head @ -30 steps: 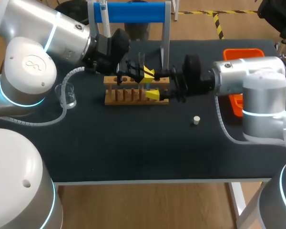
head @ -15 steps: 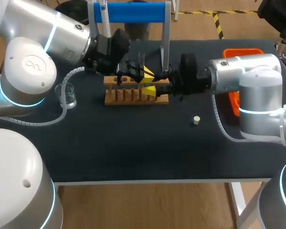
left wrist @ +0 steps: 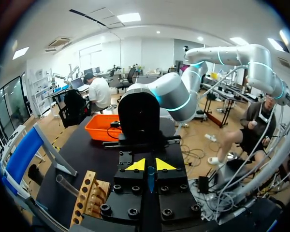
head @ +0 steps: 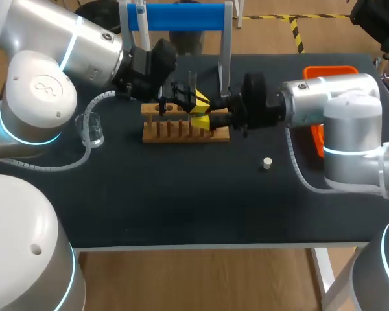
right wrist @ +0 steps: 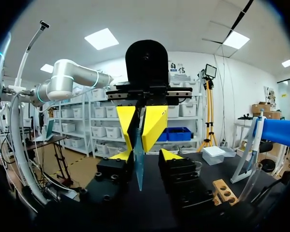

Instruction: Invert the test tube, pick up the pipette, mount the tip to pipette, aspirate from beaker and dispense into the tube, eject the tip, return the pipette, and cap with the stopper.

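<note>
Over the wooden rack (head: 181,129), my left gripper (head: 196,100) is shut on a small bluish test tube (right wrist: 139,166). The tube also shows between that gripper's yellow tips in the left wrist view (left wrist: 151,180). My right gripper (head: 204,121) meets it head-on from the right. In the right wrist view its fingers (right wrist: 170,155) stand on either side of the tube's free end, with a small gap still showing, so it is open. The left gripper (right wrist: 140,126) faces it just above. The pipette (head: 141,11) hangs on the blue stand (head: 175,16). The beaker (head: 91,128) stands at the left and the white stopper (head: 267,163) lies at the front right.
An orange tray (head: 330,70) sits at the right edge behind my right arm. A clear tube (head: 192,81) rises just behind the rack. The stand's metal leg (head: 224,71) is close to both grippers. Dark table (head: 181,194) lies bare in front of the rack.
My right arm has moved left towards the left gripper, and its fingers have narrowed around the tube. The left arm and the tube have stayed in place.
</note>
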